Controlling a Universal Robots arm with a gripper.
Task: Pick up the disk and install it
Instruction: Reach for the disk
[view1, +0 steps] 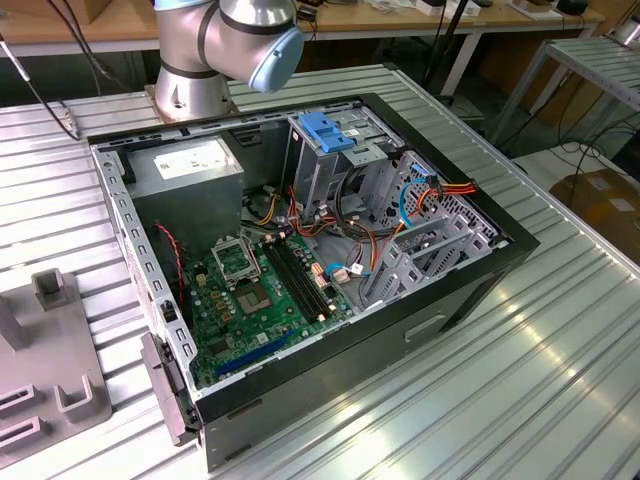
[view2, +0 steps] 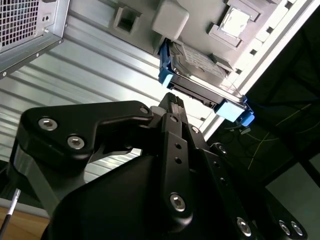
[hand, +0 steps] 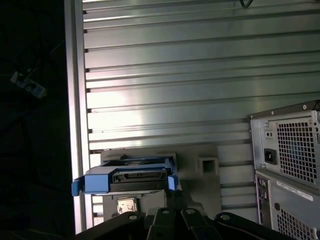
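Where the slatted aluminium worktop (hand: 175, 75) ends at its edge, a grey moulded holder (hand: 207, 165) stands with the disk (hand: 137, 176) seated in it, well apart from the computer case (hand: 287, 160).

Item: disk (view2: 197, 65). Flat rectangular hard drive with a dark metal body and a pale printed label on its broad face. The connector end is open to the first wrist view. Blue plastic rails (view2: 165, 75) run along its sides and end in tabs.

Handling, as judged: rigid and dense for its size, with smooth faces that may slip, and sensitive to knocks. The rails probably flex, so the better hold is across the metal body between them, clear of the tabs and the connector.

End effector: black metal gripper (view2: 172, 100), linkages bolted. It sits near the disk without touching it, its jaws drawn together and nothing between them.
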